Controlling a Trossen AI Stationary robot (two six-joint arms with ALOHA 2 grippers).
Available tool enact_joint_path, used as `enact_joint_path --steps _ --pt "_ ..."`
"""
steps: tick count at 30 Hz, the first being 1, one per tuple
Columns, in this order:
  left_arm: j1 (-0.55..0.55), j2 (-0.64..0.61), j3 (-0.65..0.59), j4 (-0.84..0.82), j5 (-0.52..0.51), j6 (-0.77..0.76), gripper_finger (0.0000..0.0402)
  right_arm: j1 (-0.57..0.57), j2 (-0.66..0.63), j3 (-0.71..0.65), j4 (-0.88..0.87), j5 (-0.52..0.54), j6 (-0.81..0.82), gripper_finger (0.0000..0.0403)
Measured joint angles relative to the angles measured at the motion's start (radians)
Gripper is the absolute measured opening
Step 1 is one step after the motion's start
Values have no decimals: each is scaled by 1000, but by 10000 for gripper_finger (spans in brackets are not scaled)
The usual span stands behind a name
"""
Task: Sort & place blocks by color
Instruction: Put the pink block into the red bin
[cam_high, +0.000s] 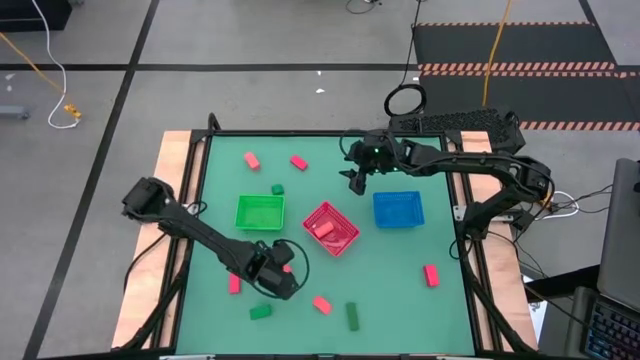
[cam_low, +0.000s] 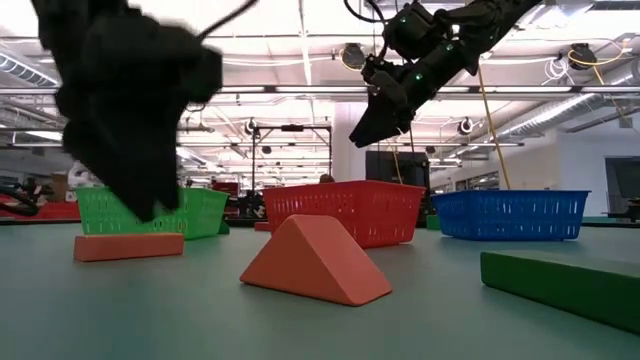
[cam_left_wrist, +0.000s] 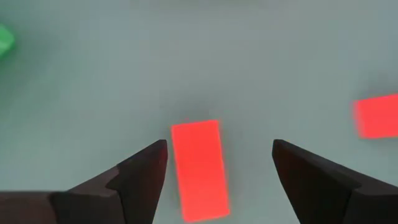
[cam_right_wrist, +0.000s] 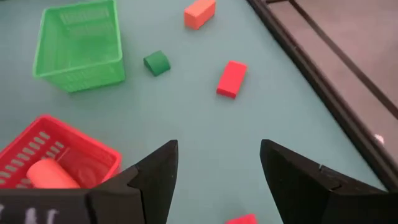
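- The left end effector (cam_left_wrist: 217, 165) hung low over the green tabletop (cam_high: 400, 270) near its front edge, fingers spread apart and holding nothing.
- A red rectangular bar block (cam_left_wrist: 199, 169) lay flat on the tabletop between those fingers (touching neither), its long axis running roughly along the fingers' reach, slightly tilted.
- In the high view the left arm stretched from the tabletop's left side diagonally toward the front centre, wrist pitched down.
- The right end effector (cam_high: 357, 180) hovered high behind the red mesh basket (cam_high: 331, 228), fingers parted and empty; its arm reached in from the right, elbow bent.
- A salmon-pink rounded block (cam_right_wrist: 51, 174) lay inside the red mesh basket.
- The green mesh basket (cam_high: 260, 211) stood left of the red one, the blue mesh basket (cam_high: 398, 209) right of it.
- A small dark green block (cam_high: 277, 188) sat just behind the green mesh basket.
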Motion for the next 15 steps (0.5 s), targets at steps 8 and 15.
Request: enact_joint_path --steps 8,15 --pt "-1 73 1 -44 10 -40 289 35 0 0 -30 0 -2 222" --pt "4 85 2 -47 12 -48 289 35 0 0 -48 2 -9 222"
